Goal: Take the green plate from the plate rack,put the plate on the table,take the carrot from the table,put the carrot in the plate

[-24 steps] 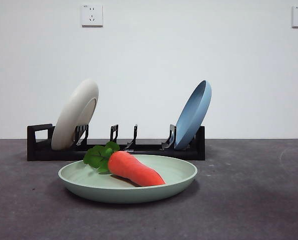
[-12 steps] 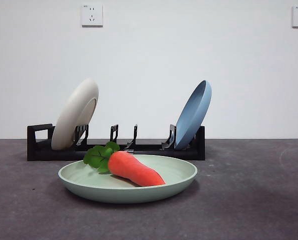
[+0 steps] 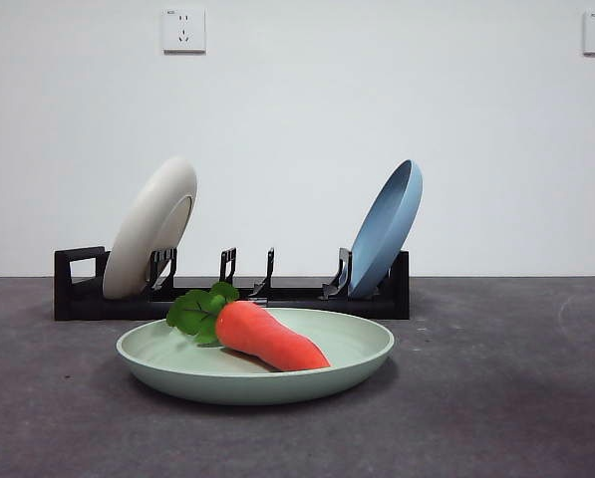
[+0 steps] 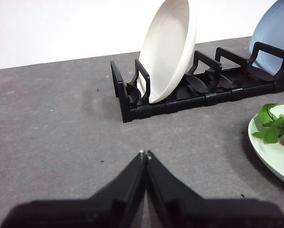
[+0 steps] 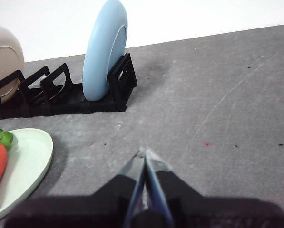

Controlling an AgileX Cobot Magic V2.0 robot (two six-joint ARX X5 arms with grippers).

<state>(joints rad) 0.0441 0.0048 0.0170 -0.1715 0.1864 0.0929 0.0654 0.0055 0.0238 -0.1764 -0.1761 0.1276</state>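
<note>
Plate rack [image 3: 232,295], long and black, is seen at the back of the table [image 3: 496,398], with a cream-white plate [image 3: 149,228] leaning in a slot near its looped end and a blue plate [image 3: 387,227] leaning at the far end; the slots between are bare. In front of the rack, flat on the table, the green plate [image 3: 357,351] is shown, and the carrot [image 3: 269,337] lies inside it, leaves toward the cream-white plate and tip toward the blue one. The task is judged complete as laid out. The left gripper [image 4: 144,154] is seen low over bare table, well apart from the rack, jaws pressed together on nothing. The right gripper [image 5: 142,153] is likewise closed and empty, near the green plate's rim on the blue-plate side. A risk is judged to remain: should either arm be swept low across the table, the plate rim could be clipped and the carrot rolled out.
</note>
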